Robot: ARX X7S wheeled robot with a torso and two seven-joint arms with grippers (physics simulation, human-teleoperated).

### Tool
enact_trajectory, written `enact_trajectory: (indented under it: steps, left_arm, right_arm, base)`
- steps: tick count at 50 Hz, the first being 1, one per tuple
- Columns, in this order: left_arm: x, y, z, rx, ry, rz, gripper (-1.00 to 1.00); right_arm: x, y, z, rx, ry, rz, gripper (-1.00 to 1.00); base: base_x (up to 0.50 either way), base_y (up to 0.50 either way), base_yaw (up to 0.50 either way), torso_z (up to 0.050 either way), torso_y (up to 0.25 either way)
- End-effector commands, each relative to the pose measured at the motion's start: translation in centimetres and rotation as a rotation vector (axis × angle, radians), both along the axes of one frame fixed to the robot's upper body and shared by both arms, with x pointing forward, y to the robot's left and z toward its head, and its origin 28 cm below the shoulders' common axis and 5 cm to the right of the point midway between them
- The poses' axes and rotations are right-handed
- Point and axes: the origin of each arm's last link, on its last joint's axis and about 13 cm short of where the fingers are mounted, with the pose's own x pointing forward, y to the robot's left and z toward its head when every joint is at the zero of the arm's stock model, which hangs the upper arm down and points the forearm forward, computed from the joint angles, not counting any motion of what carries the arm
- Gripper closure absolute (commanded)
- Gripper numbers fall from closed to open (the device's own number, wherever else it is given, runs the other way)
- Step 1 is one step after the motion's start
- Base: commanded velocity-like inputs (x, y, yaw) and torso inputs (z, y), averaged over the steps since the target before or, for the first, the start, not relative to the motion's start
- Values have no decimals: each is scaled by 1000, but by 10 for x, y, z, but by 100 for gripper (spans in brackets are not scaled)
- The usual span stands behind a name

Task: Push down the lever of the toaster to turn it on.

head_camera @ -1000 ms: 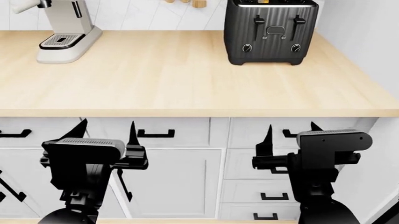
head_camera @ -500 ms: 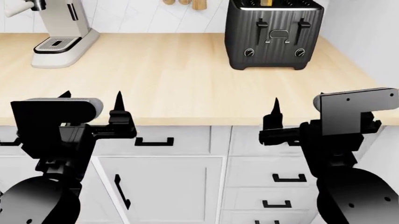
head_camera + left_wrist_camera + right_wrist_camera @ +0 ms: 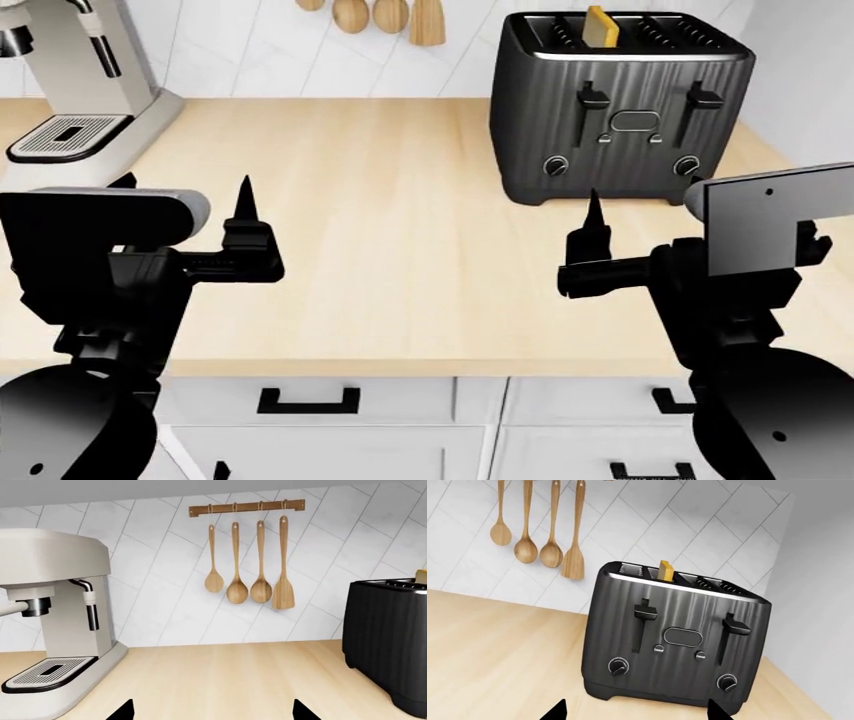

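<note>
The black ribbed toaster [image 3: 621, 105] stands at the back right of the wooden counter [image 3: 400, 250], with a slice of toast [image 3: 599, 25] in a slot. Its two tab levers [image 3: 591, 98] [image 3: 703, 97] sit high in their slots, above two round dials. The right wrist view shows the toaster [image 3: 674, 650] front-on, with the levers [image 3: 645, 612] [image 3: 732, 626] up. My right gripper [image 3: 674, 212] [image 3: 635, 712] is open and empty, over the counter short of the toaster. My left gripper [image 3: 187, 200] [image 3: 211, 712] is open and empty, over the counter's left part. The toaster's side [image 3: 390, 640] shows in the left wrist view.
A silver coffee machine [image 3: 80, 70] [image 3: 53, 630] stands at the back left. Wooden utensils [image 3: 374, 15] [image 3: 247, 575] [image 3: 537, 535] hang on the tiled wall. A side wall [image 3: 814, 70] runs right of the toaster. Cabinet drawers [image 3: 307, 400] lie under the counter's front edge.
Both grippers have risen from in front of the cabinet doors to above the counter. The head view has moved closer, so the toaster looks larger and nearer.
</note>
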Motion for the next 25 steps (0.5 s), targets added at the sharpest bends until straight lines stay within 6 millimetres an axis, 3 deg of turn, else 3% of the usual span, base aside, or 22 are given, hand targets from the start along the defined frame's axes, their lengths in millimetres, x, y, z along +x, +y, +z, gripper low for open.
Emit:
enact_trajectory:
  steps: [1, 19, 25]
  left_arm:
    - [0, 1, 1, 4, -2, 5, -100]
    - [-2, 1, 1, 5, -4, 10, -100]
    - [-1, 1, 0, 4, -3, 13, -100]
  right_arm:
    - [0, -1, -1, 7, -1, 1, -100]
    - [-3, -2, -3, 17, -3, -6, -100]
    - [-2, -4, -3, 36, -5, -34, -100]
  base:
    - [500, 0, 0, 0, 0]
    - [500, 0, 0, 0, 1]
    - [0, 0, 0, 0, 0]
